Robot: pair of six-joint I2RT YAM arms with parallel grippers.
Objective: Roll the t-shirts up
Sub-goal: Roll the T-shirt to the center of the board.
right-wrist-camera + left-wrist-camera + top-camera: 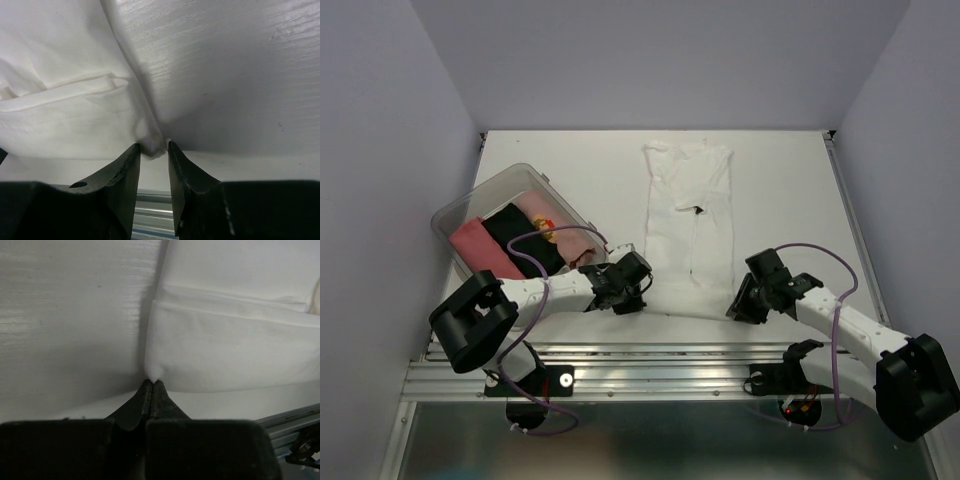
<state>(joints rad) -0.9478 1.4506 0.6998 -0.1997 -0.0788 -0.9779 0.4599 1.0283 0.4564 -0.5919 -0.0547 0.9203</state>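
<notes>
A plain white t-shirt [687, 215] lies folded into a long strip in the middle of the table, its small dark neck label [698, 210] showing. My left gripper [642, 287] is at its near left corner. In the left wrist view the jaws [152, 381] are shut on a small pinch of the white cloth [225, 355]. My right gripper [732, 303] is at the near right corner. In the right wrist view its jaws [154, 146] stand a little apart, with the bunched corner of the shirt [60, 110] between the tips.
A clear plastic tub [470, 200] stands at the left and holds a salmon-pink shirt [478, 248], a black shirt [520, 238] and a red/yellow-print one [552, 225]. A metal rail [650, 375] runs along the near table edge. White walls close in the far side and both sides.
</notes>
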